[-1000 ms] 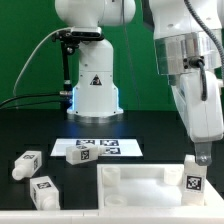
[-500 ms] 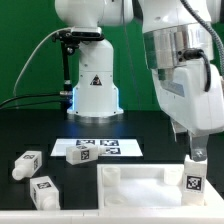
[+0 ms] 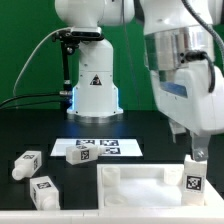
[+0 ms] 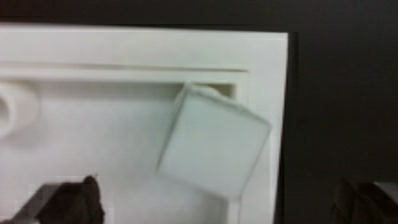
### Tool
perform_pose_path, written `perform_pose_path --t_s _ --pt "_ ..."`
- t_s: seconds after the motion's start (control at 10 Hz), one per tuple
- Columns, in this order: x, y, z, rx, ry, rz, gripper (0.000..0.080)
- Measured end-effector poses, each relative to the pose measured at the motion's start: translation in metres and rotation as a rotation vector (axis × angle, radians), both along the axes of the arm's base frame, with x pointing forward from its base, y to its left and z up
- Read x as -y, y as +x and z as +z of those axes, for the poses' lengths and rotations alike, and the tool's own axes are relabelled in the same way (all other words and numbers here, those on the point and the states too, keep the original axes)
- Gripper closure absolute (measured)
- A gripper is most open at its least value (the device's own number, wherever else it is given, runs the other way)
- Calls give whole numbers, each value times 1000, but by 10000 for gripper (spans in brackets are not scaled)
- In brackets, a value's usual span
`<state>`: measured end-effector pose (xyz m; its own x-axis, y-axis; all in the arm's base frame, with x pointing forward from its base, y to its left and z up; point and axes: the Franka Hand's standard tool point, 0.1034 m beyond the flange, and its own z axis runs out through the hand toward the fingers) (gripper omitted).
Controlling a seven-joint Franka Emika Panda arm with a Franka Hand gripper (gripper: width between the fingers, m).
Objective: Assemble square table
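Note:
The white square tabletop (image 3: 130, 181) lies underside up at the front of the table. One white leg (image 3: 194, 177) with a black-and-white tag stands in its corner at the exterior view's right. My gripper (image 3: 197, 154) hangs just above that leg, open and empty. In the wrist view the leg (image 4: 214, 140) stands in the tabletop's (image 4: 107, 60) ribbed corner, and my gripper (image 4: 217, 198) has its dark fingertips (image 4: 71, 197) spread wide on either side, apart from the leg.
Three loose tagged legs (image 3: 27, 163) (image 3: 43, 190) lie at the exterior view's left. The marker board (image 3: 97, 148) lies behind the tabletop. The white robot base (image 3: 95, 90) stands at the back, in front of a green wall.
The arm has lifted and shifted slightly toward the exterior view's left over the first half second, then kept moving. The leg stays standing in the corner.

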<state>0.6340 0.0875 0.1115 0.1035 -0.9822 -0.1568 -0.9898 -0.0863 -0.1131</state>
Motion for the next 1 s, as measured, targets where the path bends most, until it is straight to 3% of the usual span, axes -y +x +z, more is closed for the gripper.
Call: perform_pose_path --t_s 0.1,0.2,0.3,0.6,1.0 --pt "8 -9 5 -2 0 33 151" --pt "6 -14 5 -17 -2 78 151" --pt "3 -14 5 -10 -24 148 151" --pt "2 -15 4 -6 -26 182 151" --pt "34 -40 -7 -7 -37 340 151"
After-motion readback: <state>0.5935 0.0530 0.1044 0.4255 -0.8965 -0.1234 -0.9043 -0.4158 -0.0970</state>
